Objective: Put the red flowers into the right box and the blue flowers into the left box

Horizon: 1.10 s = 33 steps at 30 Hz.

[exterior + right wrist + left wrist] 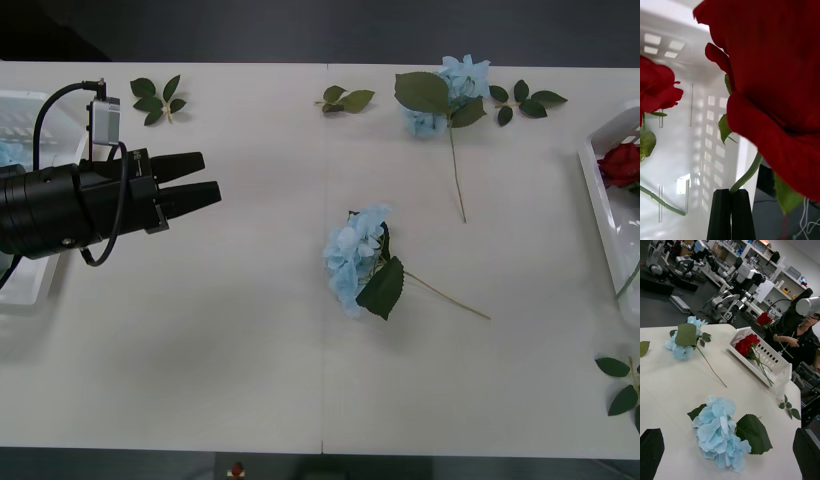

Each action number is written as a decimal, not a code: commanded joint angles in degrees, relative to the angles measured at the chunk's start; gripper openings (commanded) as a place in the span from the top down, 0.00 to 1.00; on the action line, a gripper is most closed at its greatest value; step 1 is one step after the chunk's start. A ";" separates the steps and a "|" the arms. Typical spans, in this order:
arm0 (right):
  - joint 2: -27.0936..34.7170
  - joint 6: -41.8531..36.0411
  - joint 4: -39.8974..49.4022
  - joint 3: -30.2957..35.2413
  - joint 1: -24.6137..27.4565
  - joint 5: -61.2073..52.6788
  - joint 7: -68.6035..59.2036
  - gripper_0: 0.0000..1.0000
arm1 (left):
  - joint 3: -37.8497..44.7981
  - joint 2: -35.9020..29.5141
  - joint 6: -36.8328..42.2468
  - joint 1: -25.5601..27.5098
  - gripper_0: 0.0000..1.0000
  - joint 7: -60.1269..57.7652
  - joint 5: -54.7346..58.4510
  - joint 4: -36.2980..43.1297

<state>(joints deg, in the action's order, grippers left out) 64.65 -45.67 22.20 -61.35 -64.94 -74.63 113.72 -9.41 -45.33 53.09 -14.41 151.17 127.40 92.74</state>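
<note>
Above the right box the right claw pinches a red rose by its stem, while the left claw (black fingers parted, empty) hovers over the desk.

On the table, one blue flower lies near the middle with its stem running toward the right, and a second blue flower lies behind it near the far edge, between two leaf sprigs at that edge. The left box sits at the table's left end with the left gripper over the table just to its right, well apart from both flowers. The right box sits at the right end with a red flower lying in it, and the right gripper holds another red flower by the stem above that box.
</note>
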 commanded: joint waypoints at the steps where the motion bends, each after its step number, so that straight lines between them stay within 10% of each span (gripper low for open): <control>1: -1.10 2.60 -0.58 0.70 1.75 1.68 0.62 1.00 | 0.53 -0.02 -0.45 1.05 0.00 0.09 -0.05 1.22; 7: -1.63 3.22 -0.22 2.11 3.24 3.61 0.98 0.97 | 0.53 -0.02 -0.45 1.14 0.00 0.09 -0.05 1.22; 19: -1.54 -0.47 1.01 5.01 3.24 2.47 2.91 0.23 | 0.53 0.33 -0.45 1.23 0.00 0.18 -0.14 1.22; 33: 2.68 -17.44 27.29 11.16 1.05 -7.73 -4.56 0.18 | 0.53 0.85 -0.45 1.23 0.00 0.27 -0.14 1.31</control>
<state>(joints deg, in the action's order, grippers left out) 65.84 -62.55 46.72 -50.54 -61.03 -81.17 115.20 -9.41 -45.25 53.09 -14.32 151.17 127.37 92.74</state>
